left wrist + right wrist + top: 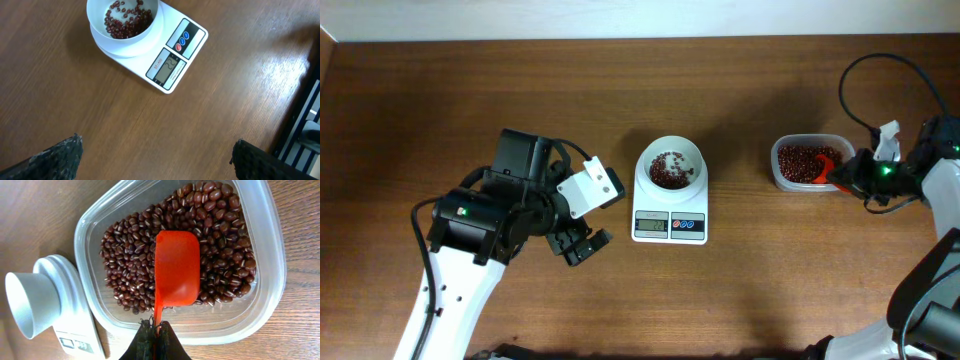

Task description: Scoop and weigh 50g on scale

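The scale (670, 226), small, white, rectangular and digital with a grey display and three coloured buttons, sits mid-way along the brown wooden table (440, 90). It carries a round white bowl (694, 158) with a thin layer of red beans (668, 171), and its digits read about 22. The left gripper (578, 244) hangs just left of it, fingers spread wide, only their tips entering the wrist view. The right gripper (153, 336), pressed together, pinches the handle of a red plastic scoop (176, 270) lying on the beans in a clear plastic tub (274, 280). The handle is largely hidden, and I cannot tell whether the scoop holds beans.
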Robot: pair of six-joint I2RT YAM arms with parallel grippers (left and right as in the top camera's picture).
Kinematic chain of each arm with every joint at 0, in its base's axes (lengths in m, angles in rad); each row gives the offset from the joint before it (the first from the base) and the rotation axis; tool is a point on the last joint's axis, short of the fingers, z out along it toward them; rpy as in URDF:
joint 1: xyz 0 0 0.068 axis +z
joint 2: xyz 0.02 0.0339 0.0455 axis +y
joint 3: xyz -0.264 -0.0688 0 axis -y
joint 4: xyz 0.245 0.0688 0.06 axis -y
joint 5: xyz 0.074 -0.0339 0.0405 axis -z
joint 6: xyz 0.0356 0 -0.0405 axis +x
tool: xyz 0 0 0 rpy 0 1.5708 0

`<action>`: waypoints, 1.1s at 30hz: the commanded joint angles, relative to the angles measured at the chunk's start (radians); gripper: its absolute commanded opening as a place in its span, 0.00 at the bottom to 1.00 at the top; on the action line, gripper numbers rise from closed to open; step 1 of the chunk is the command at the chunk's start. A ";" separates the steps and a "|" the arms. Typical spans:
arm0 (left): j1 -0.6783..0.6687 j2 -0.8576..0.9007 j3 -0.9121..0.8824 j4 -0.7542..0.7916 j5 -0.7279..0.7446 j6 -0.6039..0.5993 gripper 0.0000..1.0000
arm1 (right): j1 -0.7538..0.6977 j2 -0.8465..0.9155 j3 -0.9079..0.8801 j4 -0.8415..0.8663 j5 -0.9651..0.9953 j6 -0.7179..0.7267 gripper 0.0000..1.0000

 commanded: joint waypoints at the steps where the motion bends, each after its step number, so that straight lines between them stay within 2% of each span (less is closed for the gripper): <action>1: 0.005 -0.009 0.014 0.001 0.014 0.013 0.99 | -0.017 0.008 0.000 -0.003 -0.070 -0.003 0.04; 24: 0.005 -0.009 0.014 0.001 0.014 0.013 0.99 | -0.034 0.008 0.000 -0.021 -0.114 0.013 0.04; 33: 0.005 -0.009 0.014 0.001 0.014 0.013 0.99 | -0.089 0.008 0.000 -0.025 -0.218 0.012 0.04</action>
